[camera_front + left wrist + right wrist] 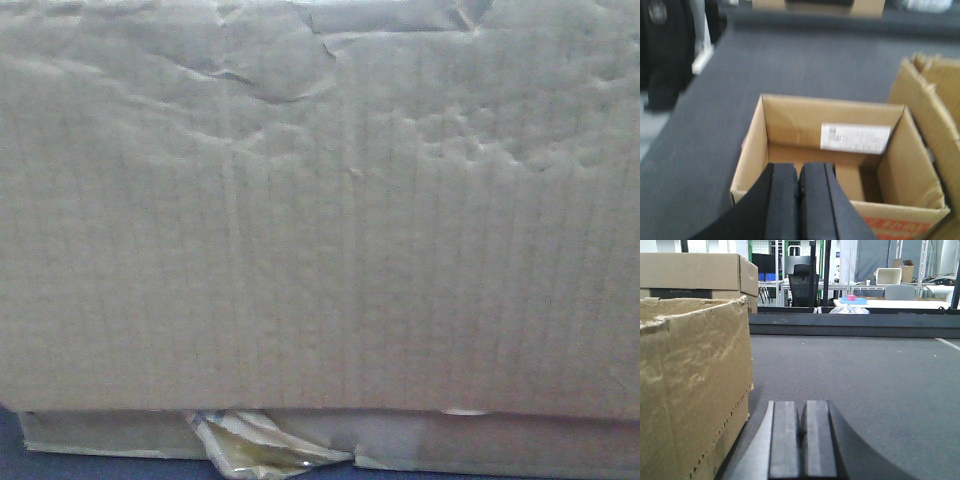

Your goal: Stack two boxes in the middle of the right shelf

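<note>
The front view is filled by one creased carton [320, 220] with torn yellowish tape [250, 445] at its lower edge, so close that no arm shows (the shelf appears in no view). From the left wrist, the left gripper [799, 200] tilts down over an open carton [790, 125] with a white label [855, 137] on its inner wall. This stands on the dark grey worktop [790, 65] just beside a ragged-edged carton [935, 100], and the jaws are clenched on nothing. From the right wrist, the right gripper [802, 440] lies low and level over the worktop, jaws likewise pressed together and empty, with a dented carton [690, 390] close beside it and a closed carton [695, 272] behind that. Neither box is held, so I judge this the approach: the arms should squeeze a wide carton evenly from both sides, gently enough that the soft walls do not buckle
</note>
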Robot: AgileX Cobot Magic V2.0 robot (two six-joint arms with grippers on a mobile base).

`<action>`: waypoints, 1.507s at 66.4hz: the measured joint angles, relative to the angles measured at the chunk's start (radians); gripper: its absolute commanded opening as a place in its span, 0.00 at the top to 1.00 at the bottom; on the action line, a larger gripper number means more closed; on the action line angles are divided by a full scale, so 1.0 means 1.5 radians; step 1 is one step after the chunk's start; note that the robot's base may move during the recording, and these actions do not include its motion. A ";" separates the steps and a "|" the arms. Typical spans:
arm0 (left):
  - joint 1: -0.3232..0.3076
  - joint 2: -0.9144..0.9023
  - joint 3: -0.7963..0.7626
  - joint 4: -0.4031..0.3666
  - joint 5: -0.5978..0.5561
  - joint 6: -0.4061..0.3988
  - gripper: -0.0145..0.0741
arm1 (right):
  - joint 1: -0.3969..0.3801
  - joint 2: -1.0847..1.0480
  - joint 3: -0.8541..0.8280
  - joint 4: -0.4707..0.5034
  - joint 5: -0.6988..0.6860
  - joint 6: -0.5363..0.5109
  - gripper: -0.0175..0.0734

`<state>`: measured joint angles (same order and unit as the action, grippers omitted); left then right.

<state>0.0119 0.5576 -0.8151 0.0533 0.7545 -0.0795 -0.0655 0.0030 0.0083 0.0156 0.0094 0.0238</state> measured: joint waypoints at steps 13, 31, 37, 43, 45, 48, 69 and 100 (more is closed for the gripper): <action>0.000 0.113 -0.064 -0.001 -0.019 0.000 0.96 | 0.000 0.000 0.000 0.000 0.000 -0.001 0.99; 0.000 0.254 -0.116 -0.045 -0.021 0.000 0.96 | 0.000 0.000 0.000 0.000 0.000 -0.001 0.99; 0.002 0.317 -0.159 -0.062 0.018 0.023 0.94 | 0.000 0.000 0.000 0.000 0.000 -0.001 0.99; 0.019 0.371 -0.209 -0.100 0.067 0.080 0.94 | 0.000 0.000 0.000 0.000 0.000 -0.001 0.99; 0.026 0.383 -0.224 -0.114 0.083 0.102 0.94 | 0.000 0.000 0.000 0.000 0.000 -0.001 0.99; 0.047 0.407 -0.245 -0.137 0.107 0.136 0.94 | 0.000 0.000 0.000 0.000 0.000 -0.001 0.99; 0.208 0.482 -0.307 -0.186 0.181 0.259 0.92 | 0.000 0.000 0.000 0.000 -0.001 -0.001 0.99; 0.208 0.562 -0.310 -0.185 0.205 0.330 0.46 | 0.000 0.000 0.000 0.000 -0.001 -0.001 0.99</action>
<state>0.3243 1.4009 -1.2807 -0.2235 1.0624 0.4150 -0.0655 0.0030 0.0083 0.0156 0.0077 0.0220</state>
